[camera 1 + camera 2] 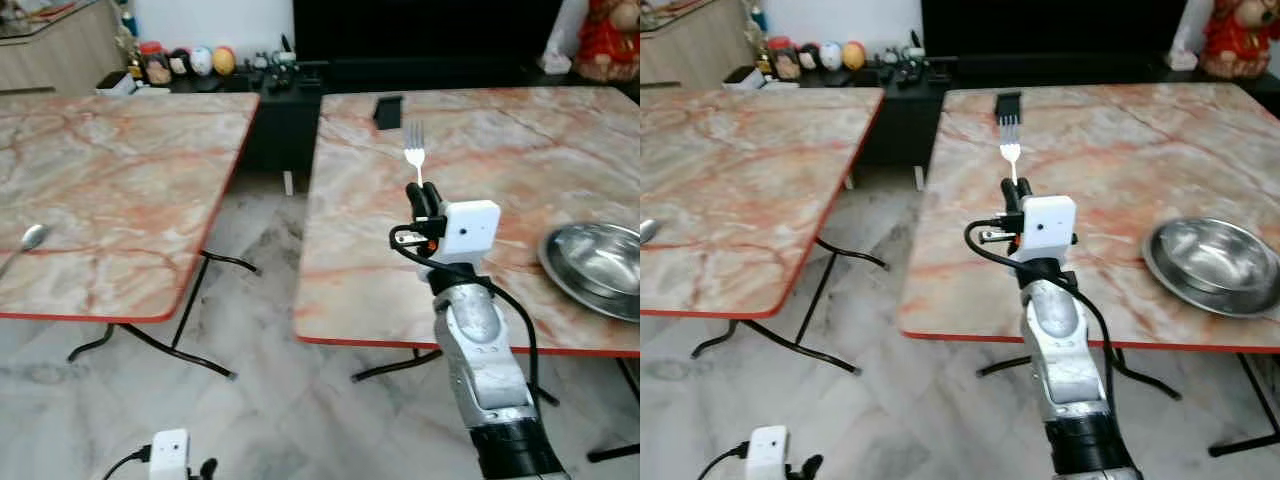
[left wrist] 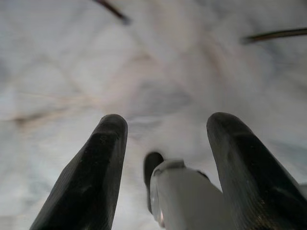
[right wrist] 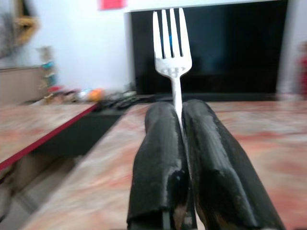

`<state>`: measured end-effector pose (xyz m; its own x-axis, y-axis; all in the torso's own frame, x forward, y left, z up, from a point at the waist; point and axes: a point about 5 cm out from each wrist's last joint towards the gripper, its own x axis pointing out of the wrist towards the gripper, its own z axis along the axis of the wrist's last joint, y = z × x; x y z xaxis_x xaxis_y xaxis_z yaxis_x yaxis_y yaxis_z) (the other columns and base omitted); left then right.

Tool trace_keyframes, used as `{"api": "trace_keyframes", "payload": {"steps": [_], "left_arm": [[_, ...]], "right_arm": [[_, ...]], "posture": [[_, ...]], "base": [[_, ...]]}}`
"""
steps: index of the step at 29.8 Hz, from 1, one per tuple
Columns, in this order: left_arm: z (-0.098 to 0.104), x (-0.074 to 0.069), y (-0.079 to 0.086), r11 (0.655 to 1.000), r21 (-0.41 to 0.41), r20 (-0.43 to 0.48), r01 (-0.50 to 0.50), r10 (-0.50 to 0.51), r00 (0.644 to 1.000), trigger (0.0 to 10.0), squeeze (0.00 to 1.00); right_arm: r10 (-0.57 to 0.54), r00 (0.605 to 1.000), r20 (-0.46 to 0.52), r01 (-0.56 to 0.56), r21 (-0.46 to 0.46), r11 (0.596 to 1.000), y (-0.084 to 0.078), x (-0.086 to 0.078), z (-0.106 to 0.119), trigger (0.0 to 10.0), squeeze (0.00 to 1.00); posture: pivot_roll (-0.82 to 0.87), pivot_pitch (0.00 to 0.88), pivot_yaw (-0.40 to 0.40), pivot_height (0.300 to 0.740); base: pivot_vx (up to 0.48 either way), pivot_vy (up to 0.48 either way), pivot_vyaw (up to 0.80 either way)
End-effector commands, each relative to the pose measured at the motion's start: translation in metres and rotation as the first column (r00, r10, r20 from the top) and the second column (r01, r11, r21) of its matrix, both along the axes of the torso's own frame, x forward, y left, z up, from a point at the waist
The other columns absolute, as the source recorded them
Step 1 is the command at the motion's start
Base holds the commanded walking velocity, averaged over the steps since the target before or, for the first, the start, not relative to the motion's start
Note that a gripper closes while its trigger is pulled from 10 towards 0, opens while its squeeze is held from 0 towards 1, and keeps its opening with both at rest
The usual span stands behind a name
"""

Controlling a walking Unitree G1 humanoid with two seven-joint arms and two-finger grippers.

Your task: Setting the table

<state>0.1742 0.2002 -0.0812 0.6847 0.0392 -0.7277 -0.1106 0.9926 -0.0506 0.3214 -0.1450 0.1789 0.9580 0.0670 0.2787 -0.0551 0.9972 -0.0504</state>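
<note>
My right gripper is shut on a silver fork, held nearly level with its tines forward and slightly up over the near left part of the right marble table. The right wrist view shows the fork rising from between the closed fingers. A steel bowl rests on that table near the middle of its front edge. A spoon lies on the left table near its front left. My left gripper hangs low over the floor, open, with nothing between its fingers.
A gap of pale marble floor with black table legs separates the two tables. A dark object lies on the far part of the right table. A low cabinet with jars and balls stands along the back wall.
</note>
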Motion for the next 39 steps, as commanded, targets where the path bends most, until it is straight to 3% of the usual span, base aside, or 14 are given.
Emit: {"api": "trace_keyframes", "payload": {"steps": [1, 20, 30, 39], "left_arm": [[-0.001, -0.006, 0.011, 1.000, 0.020, -0.019, -0.019, 0.019, 1.000, 10.0, 0.00], [-0.002, -0.007, 0.012, 1.000, 0.019, -0.024, -0.016, 0.016, 1.000, 10.0, 0.00], [-0.002, -0.011, 0.020, 0.999, 0.028, -0.041, -0.034, 0.035, 0.999, 10.0, 0.00], [-0.003, -0.011, 0.015, 0.999, 0.017, -0.047, -0.040, 0.040, 0.998, 10.0, 0.00]], "right_arm": [[0.027, 1.000, 0.015, -0.027, 0.006, 1.000, 0.009, 0.000, 0.005, 10.0, 0.00], [-0.013, 1.000, 0.012, 0.013, 0.007, 1.000, -0.001, 0.004, 0.008, 10.0, 0.00], [-0.060, 0.998, 0.003, 0.060, 0.015, 0.998, -0.010, 0.005, 0.008, 10.0, 0.00], [-0.083, 0.996, -0.024, 0.084, 0.023, 0.996, -0.013, 0.008, 0.006, 10.0, 0.00]], "posture": [[-0.10, 0.000, 0.056, 0.740], [-0.10, 0.000, 0.060, 0.740], [-0.10, 0.000, 0.066, 0.740], [-0.10, 0.000, 0.071, 0.740]], "base": [[0.000, -0.480, 0.00], [0.000, -0.480, 0.00], [0.000, 0.000, 0.00], [0.000, 0.000, -0.18]]}}
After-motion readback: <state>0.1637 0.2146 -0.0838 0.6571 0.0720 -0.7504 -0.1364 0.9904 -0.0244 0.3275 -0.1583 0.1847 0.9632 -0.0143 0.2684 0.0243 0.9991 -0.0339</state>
